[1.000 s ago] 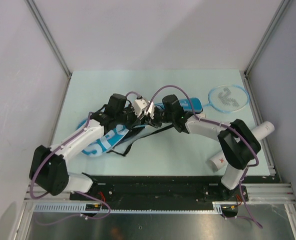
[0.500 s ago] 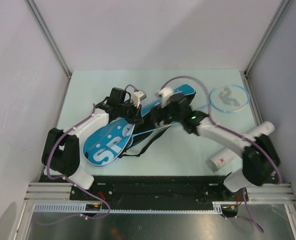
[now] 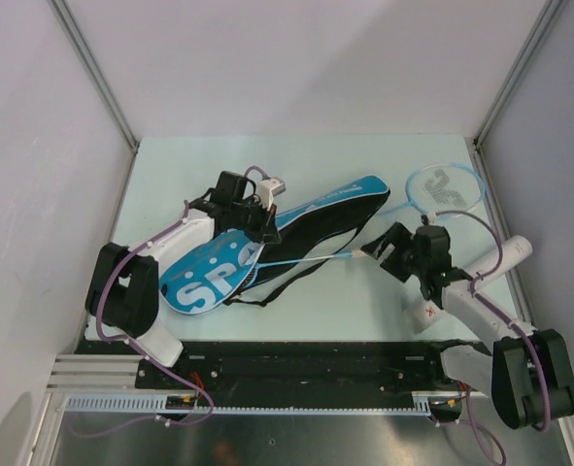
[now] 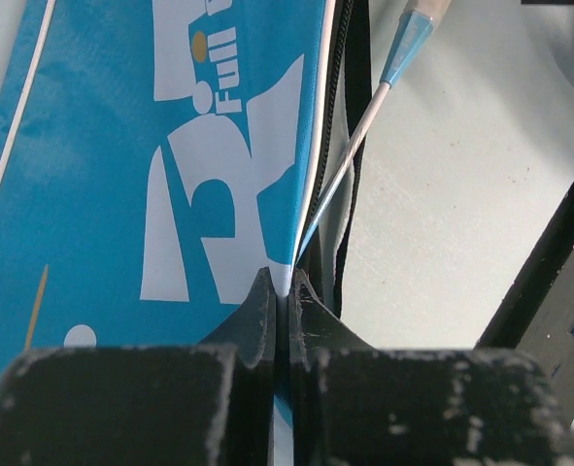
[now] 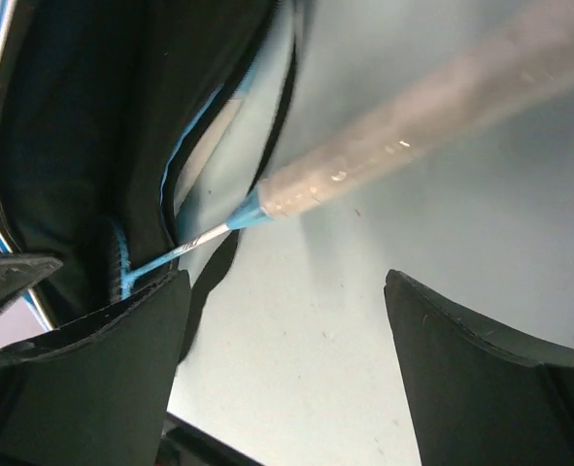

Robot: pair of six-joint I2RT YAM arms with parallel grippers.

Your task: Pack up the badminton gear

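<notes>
Blue racket cover (image 3: 209, 277) with white lettering lies slantwise across the pale counter (image 3: 316, 160), its edge clenched flat between my left fingers (image 4: 287, 301). One racket (image 5: 413, 126) sits partly inside it, its thin shaft running out of the open mouth to a whitish handle just beside my right fingers (image 3: 384, 252), which stand spread wide and grasp nothing. Farther right, a second racket (image 3: 445, 187) lies near the far corner, and a white tube (image 3: 512, 250) rests partly under my right arm.
</notes>
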